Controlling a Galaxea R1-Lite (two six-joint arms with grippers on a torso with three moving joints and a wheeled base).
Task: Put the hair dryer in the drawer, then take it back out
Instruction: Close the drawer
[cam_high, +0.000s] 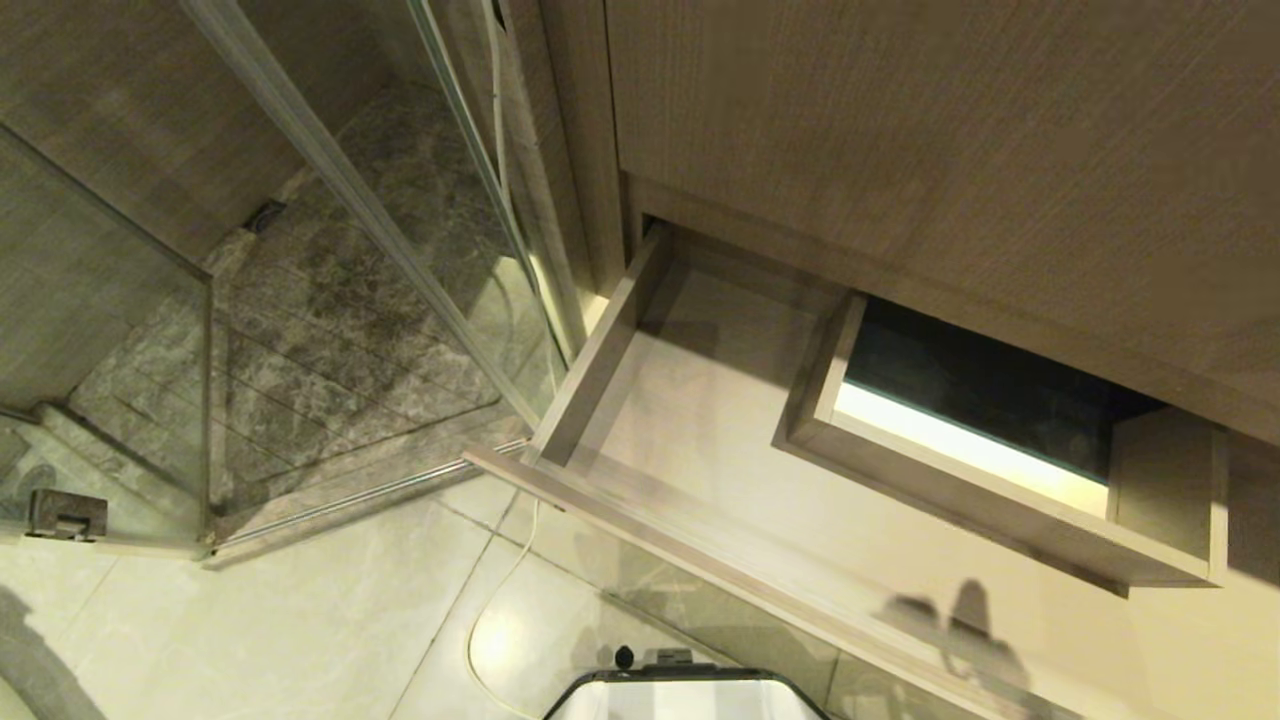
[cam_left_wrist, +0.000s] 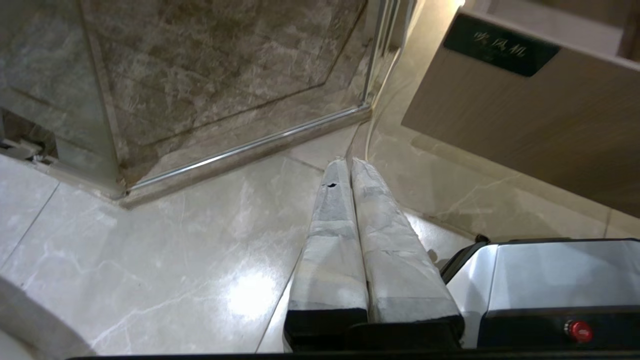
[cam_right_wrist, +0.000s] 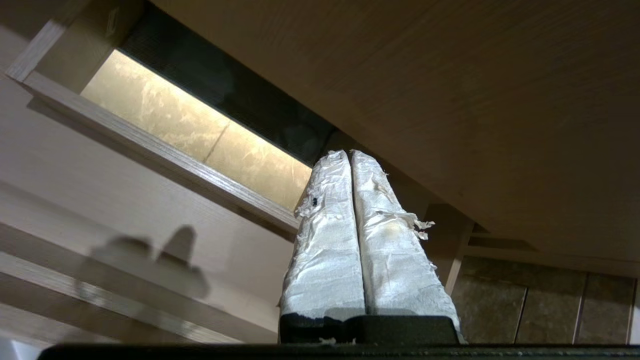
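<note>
The drawer (cam_high: 700, 440) stands pulled open, light wood-grain, and the part of its floor that shows is bare. A boxed cut-out (cam_high: 1010, 500) sits at the middle of its back. The hair dryer is out of view. My right gripper (cam_right_wrist: 349, 153) is shut with nothing in it and hangs over the drawer floor (cam_right_wrist: 125, 200), pointing at the cut-out's wall (cam_right_wrist: 165, 160); its shadow (cam_high: 950, 610) falls on the drawer floor. My left gripper (cam_left_wrist: 347, 161) is shut and empty, parked low over the floor tiles. Neither arm shows in the head view.
A tall wood panel (cam_high: 950, 150) overhangs the drawer's back. A glass shower enclosure (cam_high: 350, 200) with a metal sill stands to the left. A white cord (cam_high: 480, 620) trails over the tiles. My base (cam_high: 690, 695) sits below the drawer front, which bears a black label (cam_left_wrist: 500, 44).
</note>
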